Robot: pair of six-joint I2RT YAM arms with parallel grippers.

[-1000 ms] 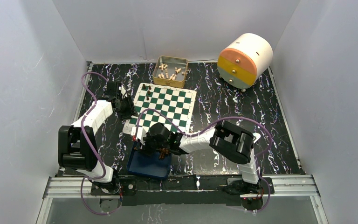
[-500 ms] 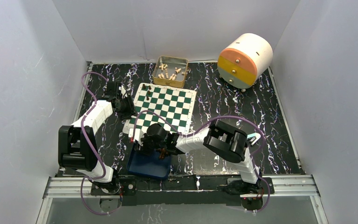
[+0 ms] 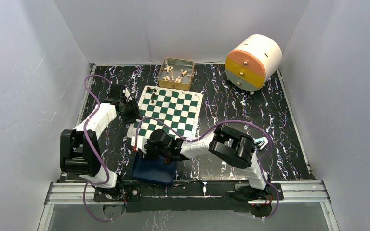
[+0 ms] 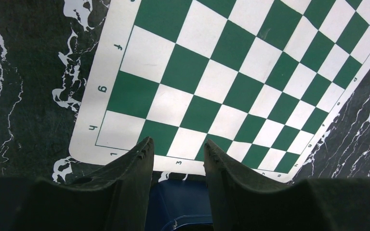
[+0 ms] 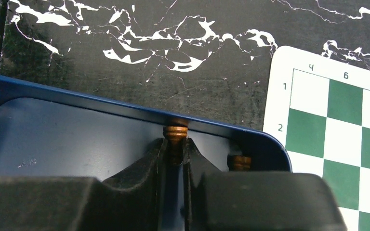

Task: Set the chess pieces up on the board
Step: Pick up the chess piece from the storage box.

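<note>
You see only the ringed end of the piece in the right gripper; its fingers hide the rest. A second piece shows just its end behind the right finger. The tray runs off the left edge. From above, the dark pieces on the board are too small to identify.

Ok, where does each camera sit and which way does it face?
Top external: high behind the bases, looking down on the table; left arm and right arm show.
Left wrist: looks down past the left fingers at the board.
Right wrist: low over the blue tray, right fingers pinching a chess piece.
All three share the board.
</note>
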